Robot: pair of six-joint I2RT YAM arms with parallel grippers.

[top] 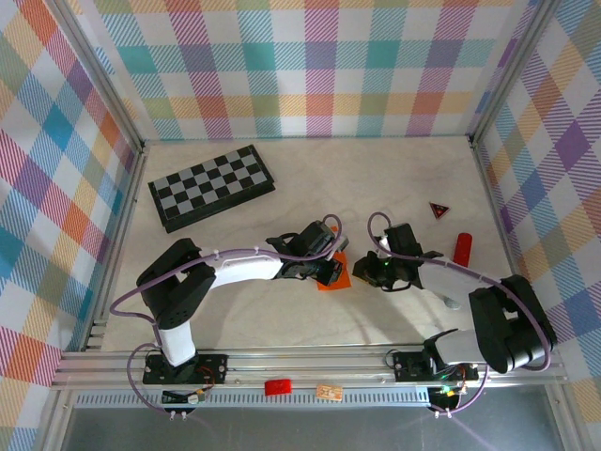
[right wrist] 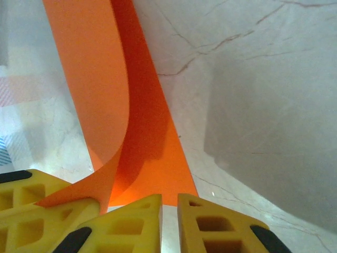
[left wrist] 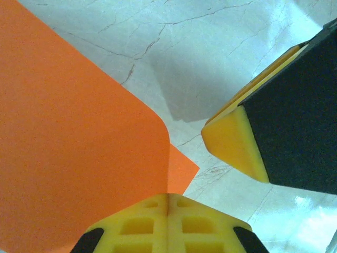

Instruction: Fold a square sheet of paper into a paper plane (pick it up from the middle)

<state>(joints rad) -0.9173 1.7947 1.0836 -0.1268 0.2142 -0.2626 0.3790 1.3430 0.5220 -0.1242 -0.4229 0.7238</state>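
Between the two arms, on the tabletop (top: 394, 178), the square sheet of paper (top: 333, 281) curls. The left fingers (left wrist: 142, 226) are closed on it; the right fingers (right wrist: 221, 226) stand nearly together at its edge, and we cannot tell their grip. We judge it light, limp and easily creased, so pinch near the edges.

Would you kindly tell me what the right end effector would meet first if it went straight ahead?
Most likely the square sheet of paper, which lies directly ahead of the right end effector; depth is unclear.
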